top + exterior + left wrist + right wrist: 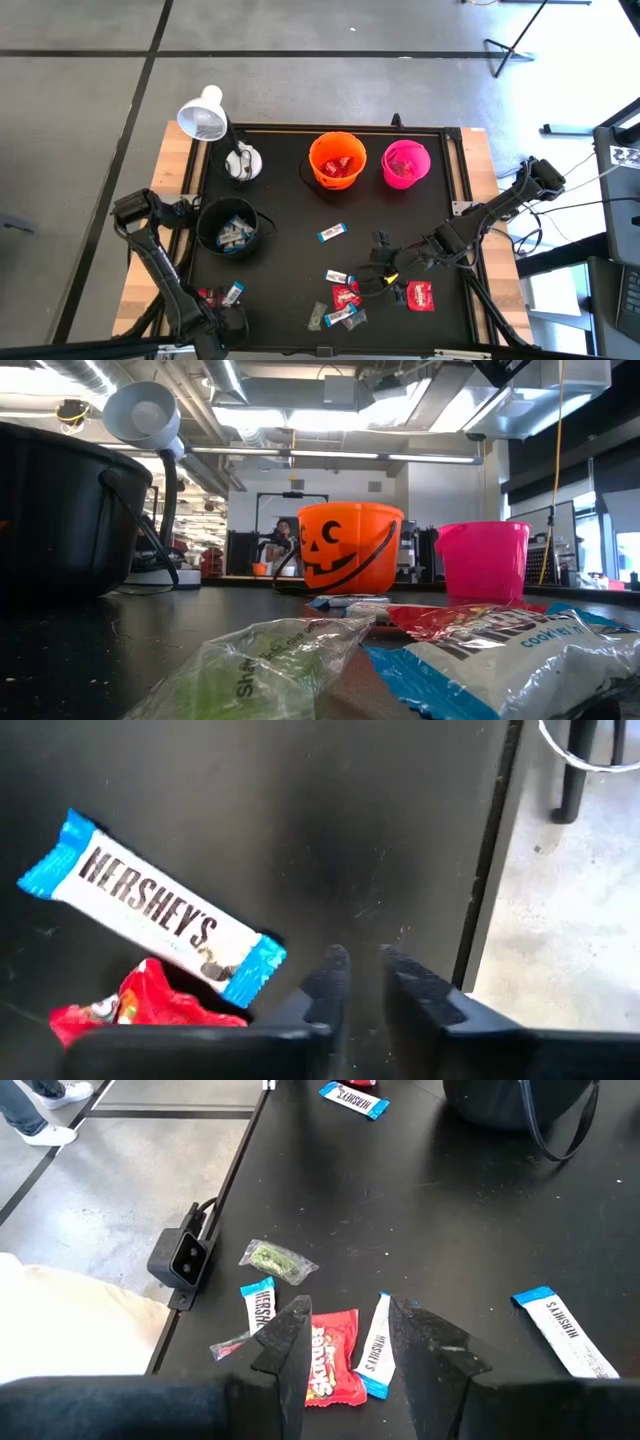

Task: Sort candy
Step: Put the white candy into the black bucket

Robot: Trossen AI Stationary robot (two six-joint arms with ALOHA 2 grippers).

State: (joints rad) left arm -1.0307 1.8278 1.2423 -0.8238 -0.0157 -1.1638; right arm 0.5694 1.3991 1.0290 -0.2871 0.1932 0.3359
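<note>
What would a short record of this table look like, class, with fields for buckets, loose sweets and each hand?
buckets: black bucket on the left; orange bucket and pink bucket at the far edge
loose sweets: blue-and-white bar and red sweet near the left hand; red packet under the right hand
left hand: slightly open, empty
right hand: open, empty
lamp: white lamp, far left
</note>
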